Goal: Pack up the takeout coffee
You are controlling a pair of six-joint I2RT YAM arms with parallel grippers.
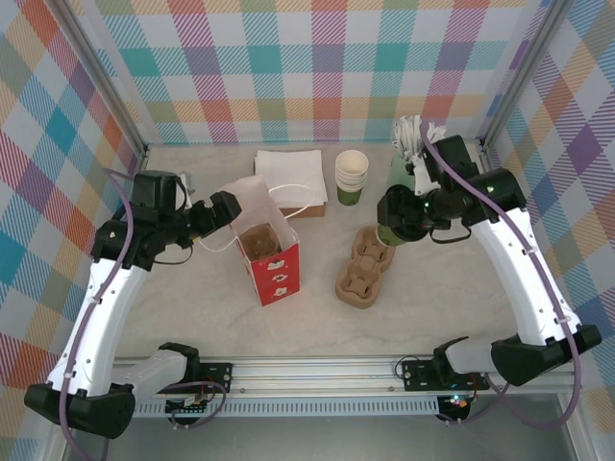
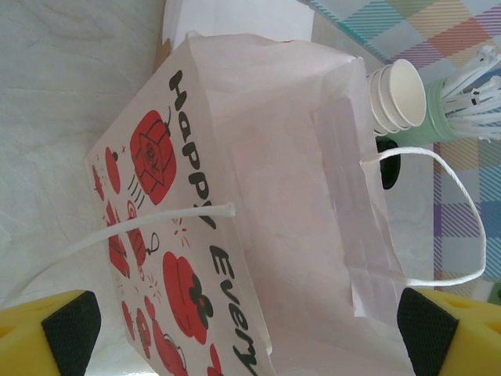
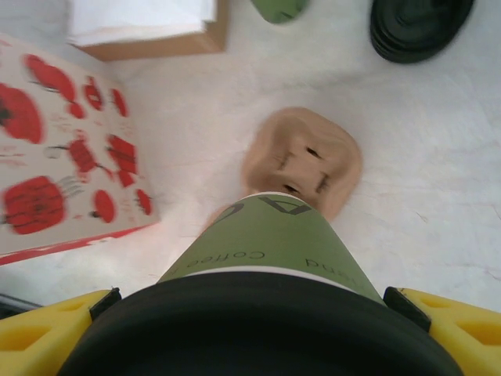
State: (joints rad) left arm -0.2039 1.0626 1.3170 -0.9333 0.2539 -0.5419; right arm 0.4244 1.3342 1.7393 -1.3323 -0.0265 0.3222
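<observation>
The takeout coffee (image 3: 266,243), a green paper cup with a black lid, hangs in my right gripper (image 3: 254,313), which is shut on it just below the lid. From above, the cup (image 1: 386,234) is over the far end of a brown cardboard cup carrier (image 1: 360,267), also visible beneath the cup (image 3: 305,153). The red and white paper bag (image 1: 274,257) stands open at centre left with brown cardboard inside. My left gripper (image 1: 229,206) is at the bag's left rim. Its fingers (image 2: 70,321) are spread wide, open, with the bag (image 2: 235,196) between them.
A stack of green cups (image 1: 351,178) and a pale green cup of white sticks (image 1: 405,158) stand at the back. A napkin box (image 1: 290,178) sits behind the bag. A pile of black lids (image 3: 419,27) lies beyond the carrier. Checked walls close in three sides.
</observation>
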